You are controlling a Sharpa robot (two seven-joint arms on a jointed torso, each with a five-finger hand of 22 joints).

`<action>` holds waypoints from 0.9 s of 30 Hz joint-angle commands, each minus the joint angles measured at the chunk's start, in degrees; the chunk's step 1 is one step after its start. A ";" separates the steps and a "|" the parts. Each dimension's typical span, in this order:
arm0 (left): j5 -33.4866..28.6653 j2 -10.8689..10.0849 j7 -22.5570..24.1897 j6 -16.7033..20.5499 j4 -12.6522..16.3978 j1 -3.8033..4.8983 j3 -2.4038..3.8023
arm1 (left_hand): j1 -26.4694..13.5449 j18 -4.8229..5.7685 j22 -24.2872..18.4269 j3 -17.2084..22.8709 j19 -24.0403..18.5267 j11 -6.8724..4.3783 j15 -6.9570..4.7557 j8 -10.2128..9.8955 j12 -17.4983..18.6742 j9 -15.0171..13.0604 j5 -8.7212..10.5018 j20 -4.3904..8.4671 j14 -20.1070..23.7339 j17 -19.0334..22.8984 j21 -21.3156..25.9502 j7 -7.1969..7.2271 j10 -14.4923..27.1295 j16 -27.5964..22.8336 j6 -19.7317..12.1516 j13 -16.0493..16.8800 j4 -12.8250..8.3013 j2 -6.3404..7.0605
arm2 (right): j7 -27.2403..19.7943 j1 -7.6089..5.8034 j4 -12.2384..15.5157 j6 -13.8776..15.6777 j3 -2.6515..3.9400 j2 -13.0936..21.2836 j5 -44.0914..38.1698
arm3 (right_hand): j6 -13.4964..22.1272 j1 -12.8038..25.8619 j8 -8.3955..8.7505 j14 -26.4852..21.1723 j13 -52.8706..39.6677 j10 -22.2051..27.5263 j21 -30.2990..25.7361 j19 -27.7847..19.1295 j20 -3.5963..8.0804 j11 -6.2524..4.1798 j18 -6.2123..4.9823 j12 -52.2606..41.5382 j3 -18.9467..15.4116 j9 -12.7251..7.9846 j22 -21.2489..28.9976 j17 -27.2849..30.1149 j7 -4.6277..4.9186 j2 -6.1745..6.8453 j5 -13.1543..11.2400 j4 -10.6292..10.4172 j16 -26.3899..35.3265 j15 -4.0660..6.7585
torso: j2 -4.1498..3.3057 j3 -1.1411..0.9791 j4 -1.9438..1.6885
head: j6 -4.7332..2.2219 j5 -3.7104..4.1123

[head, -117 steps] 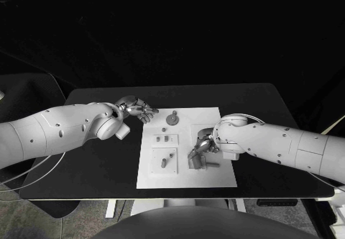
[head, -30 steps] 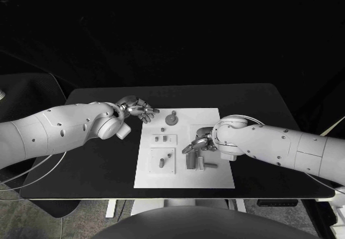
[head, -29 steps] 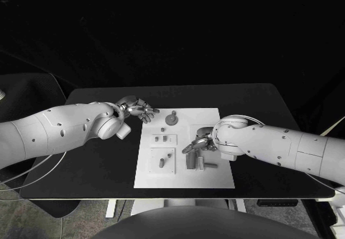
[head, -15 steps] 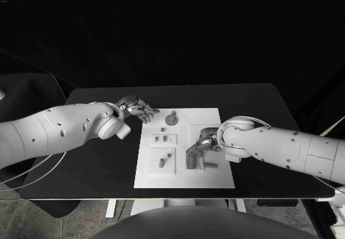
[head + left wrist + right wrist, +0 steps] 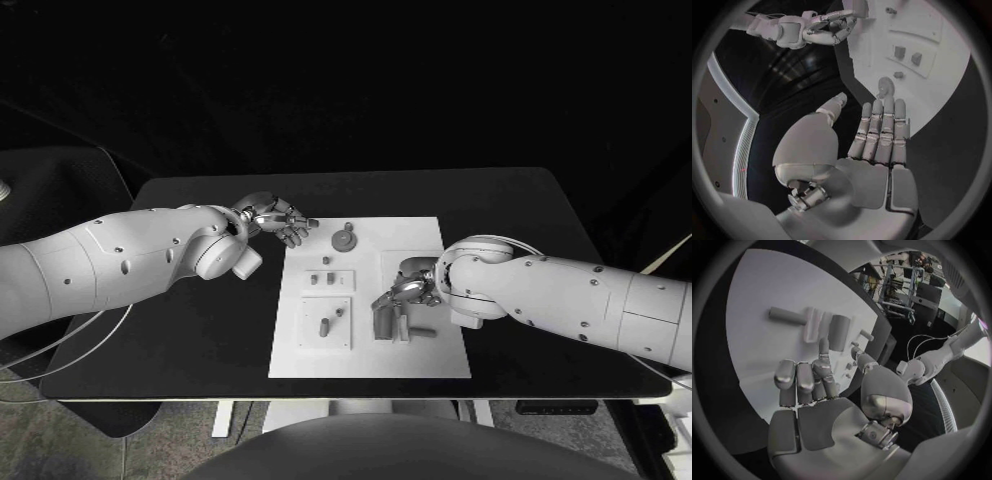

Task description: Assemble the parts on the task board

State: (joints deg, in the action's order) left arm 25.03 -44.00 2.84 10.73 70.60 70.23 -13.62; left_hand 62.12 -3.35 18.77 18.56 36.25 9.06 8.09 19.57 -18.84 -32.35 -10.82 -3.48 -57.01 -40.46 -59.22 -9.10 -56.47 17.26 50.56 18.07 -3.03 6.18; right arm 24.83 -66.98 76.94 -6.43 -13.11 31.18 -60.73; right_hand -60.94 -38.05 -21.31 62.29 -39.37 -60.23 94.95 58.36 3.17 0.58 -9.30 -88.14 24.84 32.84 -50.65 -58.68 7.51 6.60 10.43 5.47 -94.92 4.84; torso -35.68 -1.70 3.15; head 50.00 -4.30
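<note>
Task board (image 5: 433, 360) lies mid-bench; right hand (image 5: 407, 292) hovers over its grey parts (image 5: 387, 322), fingers partly curled, empty. Left hand (image 5: 278, 218) waits beside the board, flat, empty. Risk: a misaligned descent could knock parts aside.

A black table (image 5: 216, 330) stands before a dark backdrop on grey floor.

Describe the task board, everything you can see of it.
The task board is a flat white rectangular plate lying in the middle of the black table. Raised white blocks stand on it, and small grey parts lie on these or stand in them; a round grey piece sits near its far edge. The right hand hangs over its right half, the left hand off its far left corner.
</note>
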 commanded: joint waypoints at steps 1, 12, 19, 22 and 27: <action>0.25 0.05 0.01 -0.67 0.04 0.07 0.03 | -0.57 -0.81 0.10 -0.40 -0.31 -0.09 0.09 -0.22 0.22 0.09 0.13 -0.04 0.47 0.07 0.19 0.00 0.42 -0.31 0.20 -0.09 0.03 -0.12 | -1.51 0.03 -0.12 1.22 0.10 -0.44 0.43 | -0.60 -0.32 -0.38 0.24 -0.06 -0.51 7.11 0.16 0.52 -0.15 -5.70 -0.41 0.29 0.13 -0.08 -0.10 -0.01 -0.77 0.11 0.33 -6.10 0.42 | -0.02 0.00 -0.03 | 0.00 0.06; 0.32 0.08 -0.35 -0.70 -0.01 0.07 0.03 | -0.57 -0.80 0.10 -0.40 -0.32 -0.09 0.09 -0.22 0.23 0.09 0.13 -0.03 0.48 0.08 0.19 0.00 0.43 -0.32 0.20 -0.08 0.04 -0.15 | -1.61 0.03 -1.75 -0.40 0.22 -1.86 0.46 | -0.68 -2.67 -0.57 0.49 -0.02 -0.72 7.15 0.47 0.69 -0.28 -5.70 -0.38 1.85 0.51 -0.20 -0.25 -0.03 -4.05 0.20 0.92 -6.02 0.52 | 0.02 0.08 -0.02 | 0.00 0.09; 0.32 0.03 -0.37 -0.72 0.00 0.07 0.03 | -0.57 -0.80 0.10 -0.40 -0.33 -0.09 0.09 -0.23 0.24 0.09 0.13 -0.03 0.49 0.09 0.19 0.00 0.44 -0.32 0.20 -0.08 0.04 -0.16 | -1.37 0.03 -1.99 0.06 0.22 -1.28 0.24 | -0.80 -3.77 -0.68 0.54 -0.01 -0.74 7.16 0.53 0.71 -0.28 -5.70 -0.37 2.48 0.68 -0.27 -0.31 -0.06 -5.46 0.39 1.23 -5.99 0.52 | 0.04 0.05 -0.03 | 0.00 0.08; 0.35 0.01 -0.40 -0.78 -0.01 0.07 0.03 | -0.57 -0.80 0.10 -0.40 -0.33 -0.09 0.09 -0.23 0.24 0.10 0.13 -0.03 0.50 0.09 0.19 0.00 0.44 -0.32 0.20 -0.08 0.04 -0.17 | -1.79 0.03 -1.98 0.99 0.21 -0.90 0.24 | -0.85 -4.07 -0.71 0.55 -0.02 -0.76 7.17 0.55 0.71 -0.28 -5.70 -0.37 2.59 0.71 -0.29 -0.33 -0.07 -5.62 0.44 1.40 -6.00 0.52 | 0.02 0.02 -0.01 | 0.00 0.10; 0.42 -0.04 -0.20 -0.67 0.01 0.07 0.03 | -0.56 -0.80 0.11 -0.39 -0.34 -0.09 0.09 -0.23 0.24 0.10 0.12 -0.03 0.50 0.09 0.19 0.00 0.44 -0.32 0.21 -0.08 0.04 -0.19 | -4.01 0.02 -1.15 4.32 0.21 0.68 -0.38 | -0.47 -6.54 -0.54 0.63 -0.06 -0.85 7.24 0.61 0.72 -0.29 -5.70 -0.45 3.15 0.80 -0.46 -0.43 0.01 -5.43 0.49 2.33 -6.03 0.53 | 0.00 0.00 0.00 | 0.00 0.15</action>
State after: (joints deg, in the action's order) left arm 25.25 -44.06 2.33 10.67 70.51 70.23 -13.62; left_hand 62.12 -3.34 18.81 18.56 36.25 9.06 8.09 19.58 -18.84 -32.30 -10.82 -3.48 -57.01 -40.45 -59.22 -9.10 -56.47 17.26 50.56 18.07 -3.03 6.18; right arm 23.19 -66.97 75.50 -4.72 -12.90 31.52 -60.39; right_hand -61.46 -44.32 -21.74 63.03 -39.36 -60.52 94.95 59.09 3.48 0.30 -9.30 -88.33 27.95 33.59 -51.07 -59.06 7.36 1.06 10.65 7.76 -94.92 4.98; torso -35.66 -1.68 3.13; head 50.00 -4.22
